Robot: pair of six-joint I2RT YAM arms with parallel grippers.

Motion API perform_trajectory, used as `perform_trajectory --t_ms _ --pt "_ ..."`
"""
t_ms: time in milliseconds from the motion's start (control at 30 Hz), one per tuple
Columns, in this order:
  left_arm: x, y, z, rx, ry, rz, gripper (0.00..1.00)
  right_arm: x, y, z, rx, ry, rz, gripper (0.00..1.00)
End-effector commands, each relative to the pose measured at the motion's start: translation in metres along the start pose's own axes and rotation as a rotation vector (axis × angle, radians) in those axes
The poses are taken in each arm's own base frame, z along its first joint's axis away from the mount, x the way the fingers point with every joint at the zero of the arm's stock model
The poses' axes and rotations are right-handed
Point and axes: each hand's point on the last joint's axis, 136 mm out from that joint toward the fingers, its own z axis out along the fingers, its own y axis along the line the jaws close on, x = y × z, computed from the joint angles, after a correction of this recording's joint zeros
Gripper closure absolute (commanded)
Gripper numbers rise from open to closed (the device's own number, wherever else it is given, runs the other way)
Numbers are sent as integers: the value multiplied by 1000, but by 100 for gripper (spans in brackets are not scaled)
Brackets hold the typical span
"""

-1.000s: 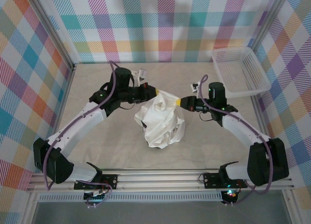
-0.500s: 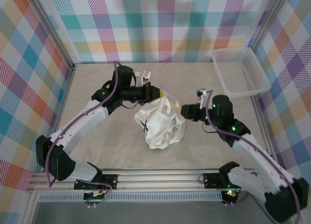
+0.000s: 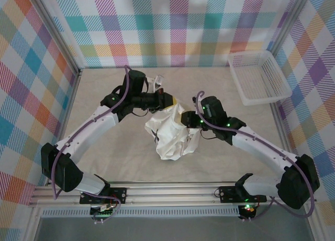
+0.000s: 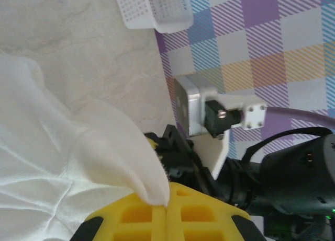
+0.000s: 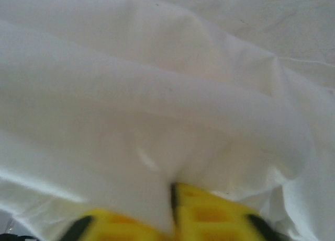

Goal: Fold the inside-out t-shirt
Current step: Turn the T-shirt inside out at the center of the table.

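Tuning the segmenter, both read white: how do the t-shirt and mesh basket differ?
The t-shirt is a crumpled soft heap at the centre; the mesh basket is a rigid open rectangle in the far right corner. The t-shirt is creased plain cloth; the basket is gridded with holes. The left gripper pinches the t-shirt; the basket stands alone, untouched. Both are white.

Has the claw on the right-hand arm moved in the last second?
Yes. The right gripper slid left, away from the white basket, in over the t-shirt.
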Motion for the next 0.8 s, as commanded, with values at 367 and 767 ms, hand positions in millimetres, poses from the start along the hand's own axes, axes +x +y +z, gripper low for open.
perform_trajectory --t_ms 367,767 --pt "-28 69 -10 -55 -73 164 76 -11 109 -79 -593 81 -129 100" --pt "45 78 -21 -320 -66 530 57 -15 96 -73 -681 222 -100 100"
